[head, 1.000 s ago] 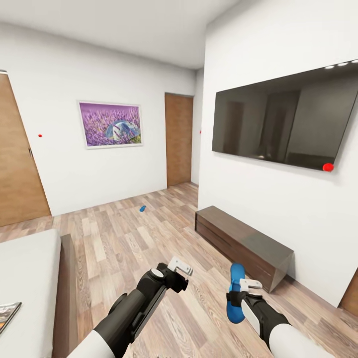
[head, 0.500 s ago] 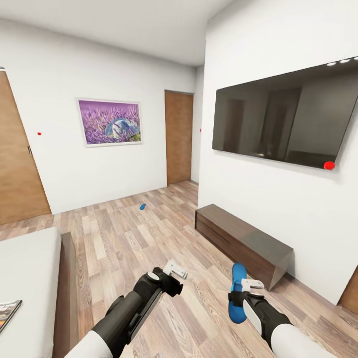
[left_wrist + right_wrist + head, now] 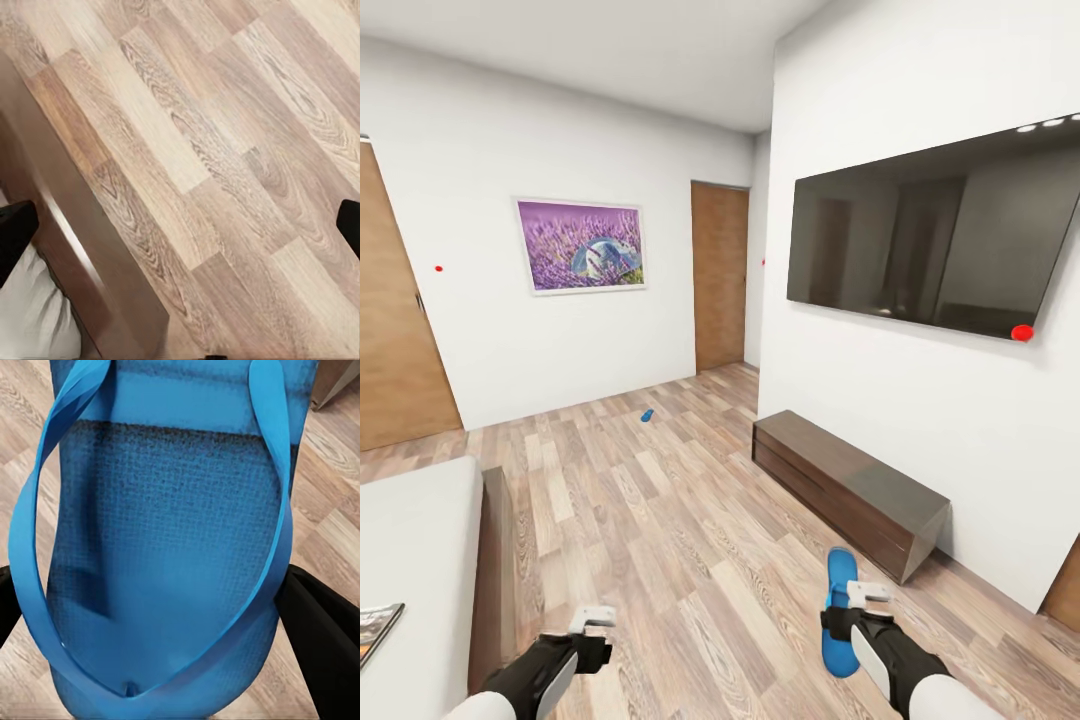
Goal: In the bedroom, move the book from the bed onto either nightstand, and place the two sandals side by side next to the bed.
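My right gripper (image 3: 857,606) is shut on one blue sandal (image 3: 840,608), held well above the wood floor at the lower right. In the right wrist view the sandal (image 3: 172,547) with its thin straps sits between the black fingers (image 3: 324,649). The second sandal (image 3: 647,415) lies far off on the floor near the back wall. The book (image 3: 375,630) lies on the bed's off-white mattress (image 3: 420,540) at the lower left edge. My left gripper (image 3: 592,622) hangs low beside the bed's dark frame (image 3: 495,560). In the left wrist view the left gripper (image 3: 180,225) is open over the floor.
A low dark wood cabinet (image 3: 850,490) stands against the right wall under a large black TV (image 3: 940,240). Brown doors are at the back (image 3: 720,280) and the left (image 3: 395,330). A purple picture (image 3: 582,247) hangs on the back wall. Wood floor stretches between the bed and the cabinet.
My left arm has dropped down and to the left, toward the bed frame. The right gripper with the sandal has sunk slightly.
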Controlling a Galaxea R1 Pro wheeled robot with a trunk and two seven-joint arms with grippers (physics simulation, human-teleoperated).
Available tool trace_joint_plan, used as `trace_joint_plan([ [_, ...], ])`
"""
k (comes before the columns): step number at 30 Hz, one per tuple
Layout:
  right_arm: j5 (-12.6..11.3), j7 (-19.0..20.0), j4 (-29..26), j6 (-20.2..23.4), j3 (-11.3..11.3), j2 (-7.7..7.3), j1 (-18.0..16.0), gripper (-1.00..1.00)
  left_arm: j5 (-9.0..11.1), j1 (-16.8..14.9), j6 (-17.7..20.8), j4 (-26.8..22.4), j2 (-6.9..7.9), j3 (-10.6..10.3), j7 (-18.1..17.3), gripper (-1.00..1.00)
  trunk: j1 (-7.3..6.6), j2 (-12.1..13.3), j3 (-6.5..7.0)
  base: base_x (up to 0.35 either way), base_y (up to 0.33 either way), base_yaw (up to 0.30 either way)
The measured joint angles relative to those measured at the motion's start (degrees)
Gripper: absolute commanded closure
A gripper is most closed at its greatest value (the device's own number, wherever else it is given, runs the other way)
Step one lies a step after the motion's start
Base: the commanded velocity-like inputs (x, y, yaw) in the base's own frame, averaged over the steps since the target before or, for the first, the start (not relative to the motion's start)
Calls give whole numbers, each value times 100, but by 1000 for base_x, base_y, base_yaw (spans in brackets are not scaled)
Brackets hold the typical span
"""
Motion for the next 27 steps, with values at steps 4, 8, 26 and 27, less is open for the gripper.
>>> trace_joint_plan([
  [4, -2, -4, 57, 3, -3, 5, 102, 100, 18, 2, -551, 349, 26, 69, 368, -100, 0, 0, -16, 0, 0, 0],
  [8, -1, -5, 189, 4, -2, 15, 134, 100, 25, 4, -900, 423, 36, 82, 455, -100, 0, 0, -47, 0, 0, 0],
  [26, -4, 6, 523, 12, -1, 39, 191, 100, 21, 22, -1138, 449, 14, 57, 486, -100, 1, 0, -212, 0, 0, 0],
  [27, -5, 6, 528, 11, -7, 40, 191, 100, 21, 22, -1138, 449, 14, 56, 486, -100, 1, 0, -221, 0, 0, 0],
])
